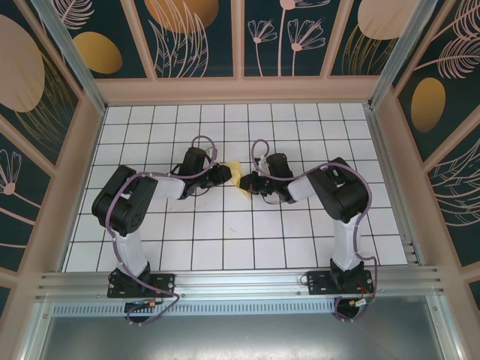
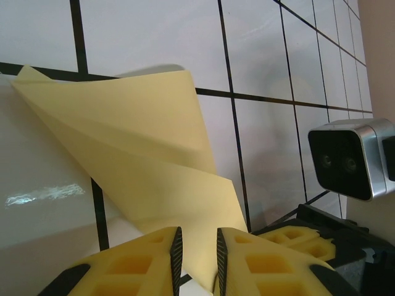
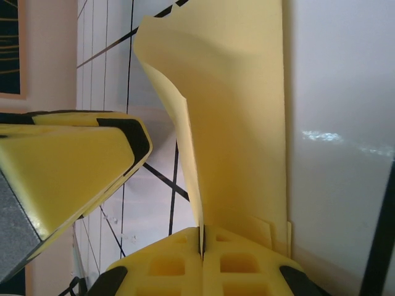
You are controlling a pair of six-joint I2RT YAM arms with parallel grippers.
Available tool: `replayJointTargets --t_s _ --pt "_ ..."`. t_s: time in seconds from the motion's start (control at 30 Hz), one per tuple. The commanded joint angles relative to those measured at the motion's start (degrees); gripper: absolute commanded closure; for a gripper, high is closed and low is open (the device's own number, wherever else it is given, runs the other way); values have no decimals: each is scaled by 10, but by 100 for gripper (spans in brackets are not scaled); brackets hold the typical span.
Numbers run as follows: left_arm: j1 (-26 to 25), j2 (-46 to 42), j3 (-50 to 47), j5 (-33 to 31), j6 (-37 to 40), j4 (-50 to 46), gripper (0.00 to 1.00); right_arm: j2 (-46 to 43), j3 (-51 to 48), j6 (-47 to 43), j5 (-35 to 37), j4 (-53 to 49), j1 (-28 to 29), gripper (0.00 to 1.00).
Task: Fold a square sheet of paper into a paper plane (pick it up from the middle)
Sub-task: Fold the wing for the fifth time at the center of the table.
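Observation:
The yellow sheet of paper is folded into layers and held up off the table between my two grippers at mid-table. My right gripper is shut on a folded edge of the paper, which rises from its pads in a curved flap. In the left wrist view the paper fans out to a pointed corner at the upper left. Its lower edge runs down between the jaws of my left gripper, which stand a little apart around it. In the top view the left gripper and right gripper nearly touch tip to tip.
The white gridded table stretches all around, walled by a wooden frame. The right wrist camera sits close to my left fingers. A left finger lies just beside the paper in the right wrist view.

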Motion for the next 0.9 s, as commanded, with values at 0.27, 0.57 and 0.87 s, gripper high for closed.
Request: replayJointTargets --t_s 0.27,0.57,0.87 --pt "-4 30 2 12 3 34 77 27 -38 38 36 17 -17 100" --pt "-4 42 15 16 3 39 78 28 -40 39 42 14 -17 100" --pt "-4 44 19 25 2 63 81 33 -44 46 43 20 -19 100"
